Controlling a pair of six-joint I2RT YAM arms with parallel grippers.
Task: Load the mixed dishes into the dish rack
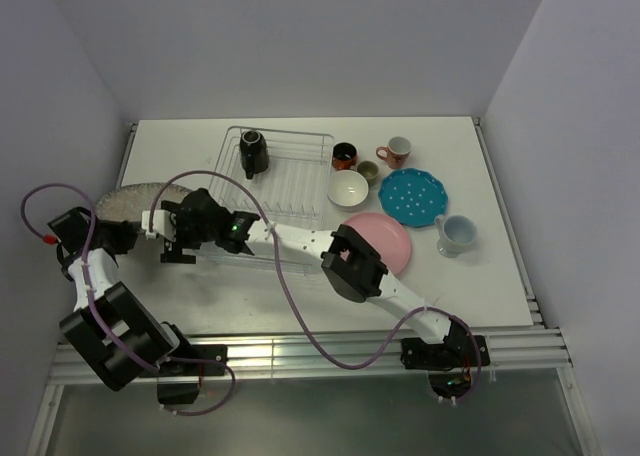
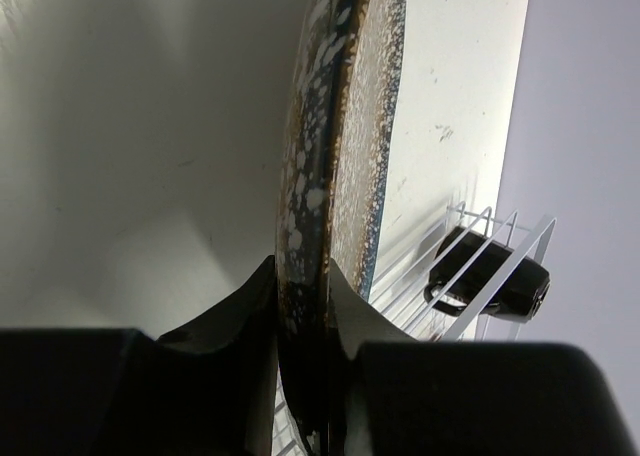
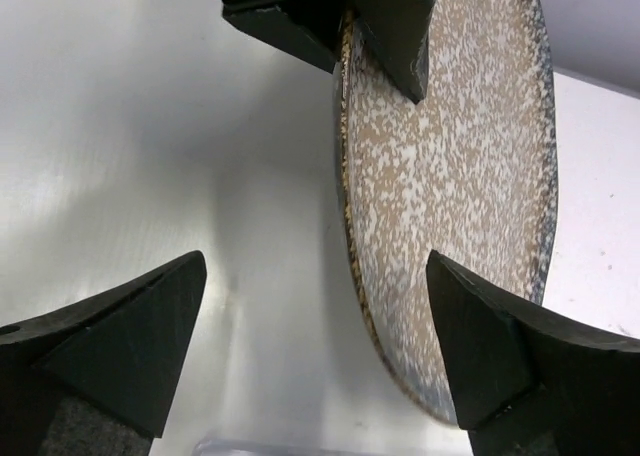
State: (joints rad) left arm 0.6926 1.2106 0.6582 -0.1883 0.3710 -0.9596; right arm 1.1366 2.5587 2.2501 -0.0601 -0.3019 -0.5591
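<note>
Currently your left end effector [image 2: 305, 286] pinches the rim of the plate [image 2: 340, 126], which sits at the bench's [image 1: 470, 276] left side, just left of the rack [image 1: 290, 191]. Your right end effector [image 3: 315, 276] stands spread wide, the plate's edge between its fingers. You see a round plate, speckled grey-beige with a darker rim.
</note>
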